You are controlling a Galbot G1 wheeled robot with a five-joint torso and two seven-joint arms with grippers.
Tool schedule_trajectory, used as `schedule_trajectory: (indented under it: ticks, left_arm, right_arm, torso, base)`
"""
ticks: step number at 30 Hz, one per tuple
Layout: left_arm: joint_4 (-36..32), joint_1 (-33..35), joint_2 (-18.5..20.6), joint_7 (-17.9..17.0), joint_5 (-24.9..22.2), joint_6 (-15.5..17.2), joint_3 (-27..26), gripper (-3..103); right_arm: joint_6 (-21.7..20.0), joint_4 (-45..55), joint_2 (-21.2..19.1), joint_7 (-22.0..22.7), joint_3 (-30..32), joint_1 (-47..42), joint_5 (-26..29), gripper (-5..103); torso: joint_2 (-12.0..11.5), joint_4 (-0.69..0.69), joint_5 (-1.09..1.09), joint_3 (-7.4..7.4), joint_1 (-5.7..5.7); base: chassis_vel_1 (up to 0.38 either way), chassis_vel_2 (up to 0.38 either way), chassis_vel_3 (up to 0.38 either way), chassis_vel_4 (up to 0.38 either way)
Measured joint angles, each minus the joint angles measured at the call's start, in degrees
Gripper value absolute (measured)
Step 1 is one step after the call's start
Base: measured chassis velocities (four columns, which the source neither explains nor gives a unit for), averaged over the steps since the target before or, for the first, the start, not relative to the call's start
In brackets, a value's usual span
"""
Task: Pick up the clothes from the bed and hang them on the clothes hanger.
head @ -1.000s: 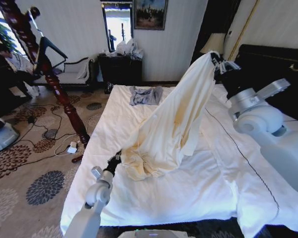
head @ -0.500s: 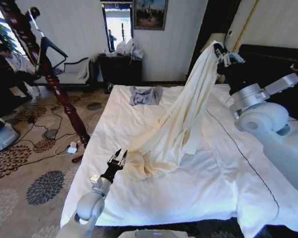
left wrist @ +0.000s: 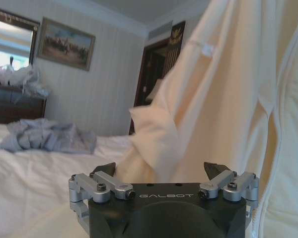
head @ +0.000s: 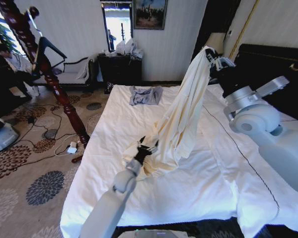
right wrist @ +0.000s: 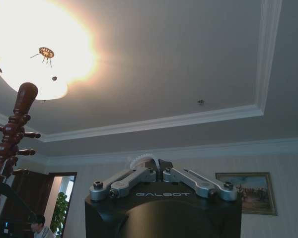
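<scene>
Lifting is the step in hand. Head view: right claw (head: pixel 212 55) is up high near the headboard, closed on the top of the robe (head: pixel 181 116), which hangs down in a long drape w/ its lower end bunched on the bed (head: pixel 198 183). Left claw (head: pixel 145 150) sits at that bunched hem, fingers spread, nothing gripped as far as I can see. To do it well, I'd judge: get the left claw on a 2nd point of the cloth, e.g. collar or shoulder, so the robe spreads rather than ropes, & clear the hem off the duvet before swinging toward the hanger (head: pixel 45 45), which hangs on the wooden post (head: pixel 49 74) well off to the left, over patterned carpet w/ cables. A small grey garment (head: pixel 145 95) lies at the bed's far end; keep clear.

Left wrist view: jaws wide apart, empty; cream folds right in front, grey garment behind on white bedding.

Right wrist view: jaws drawn together on a sliver of pale cloth; ceiling, lamp & post top beyond.
</scene>
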Motion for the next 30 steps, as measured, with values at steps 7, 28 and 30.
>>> schedule_trajectory:
  ticks: [7,28,30]
  left_arm:
    - [1.5,-0.2,-0.9,-0.1,-0.6,0.2,0.2,87]
    - [-1.0,-7.4,3.3,3.9,-17.3,0.4,-8.9,6]
    - [-1.2,-7.7,3.4,4.0,-17.9,0.5,-9.4,6]
  right_arm:
    - [0.0,-1.5,1.6,0.0,-1.2,1.4,-0.7,1]
    - [0.3,-5.2,5.9,-0.9,-2.3,1.4,-4.1,1]
    - [0.3,-5.2,5.8,-1.0,-2.1,0.9,-4.4,1]
  torso:
    - [0.0,0.02,-0.01,0.00,0.00]
    - [0.0,0.01,-0.02,0.00,0.00]
    - [0.0,0.01,-0.02,0.00,0.00]
  base:
    - [0.000,0.000,0.000,0.000]
    - [0.000,0.000,0.000,0.000]
    - [0.000,0.000,0.000,0.000]
